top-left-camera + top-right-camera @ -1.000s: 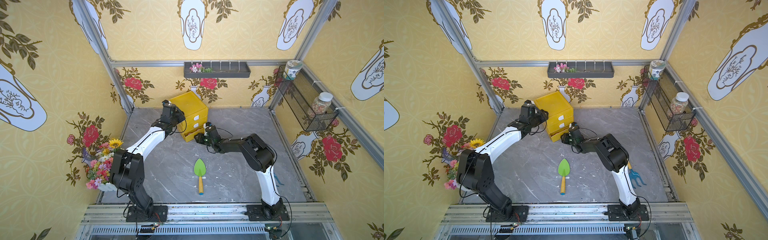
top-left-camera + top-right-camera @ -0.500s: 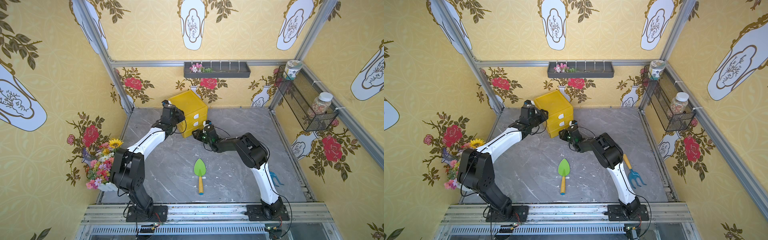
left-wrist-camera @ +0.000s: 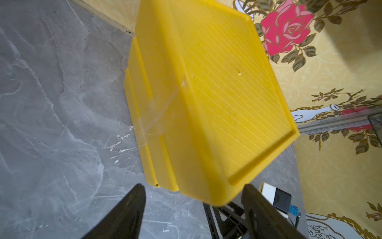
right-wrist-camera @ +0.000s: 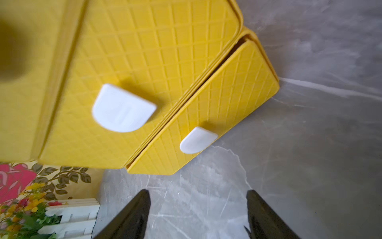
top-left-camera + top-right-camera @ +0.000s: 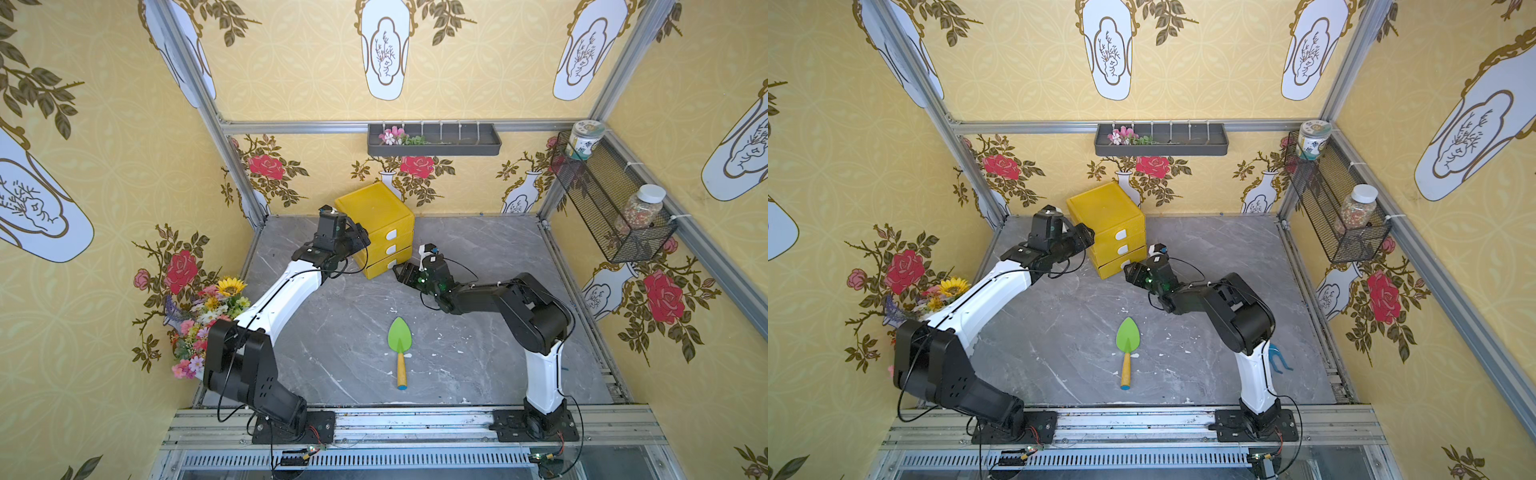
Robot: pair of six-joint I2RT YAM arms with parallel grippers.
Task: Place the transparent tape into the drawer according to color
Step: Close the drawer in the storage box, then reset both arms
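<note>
A roll of transparent tape shows in none of the views. No roll lies on the grey marble surface (image 5: pixel 353 324), in either hand, or on top of the yellow three-drawer cabinet (image 5: pixel 376 205). I judge the rolls to be inside the drawers, though that cannot be checked from here. The only clear tape in sight is a flat clear strip (image 3: pixel 159 111) stuck across the cabinet's side wall. Both hands are released and empty. The left hand (image 3: pixel 193 187) hovers at the cabinet's upper front corner, which pokes in between its spread fingers; whether they touch it I cannot tell. The right hand (image 4: pixel 197 192) hangs low over the surface with its fingers wide apart, facing the drawer fronts. The white half-moon handle (image 4: pixel 198 140) of the bottom drawer (image 4: pixel 208 103) lies straight ahead of it, near but apart. That drawer's front stands a shade proud of the middle drawer (image 4: pixel 144 51) above it, with a thin gap along one end, so it looks not quite home. The right hand is plainly the nearer one to any handle. The drawer's travel runs along the line toward it, so a push or a pull would go straight along that axis. The green trowel (image 5: pixel 400 338) lies well apart, nearer the arm bases.
</note>
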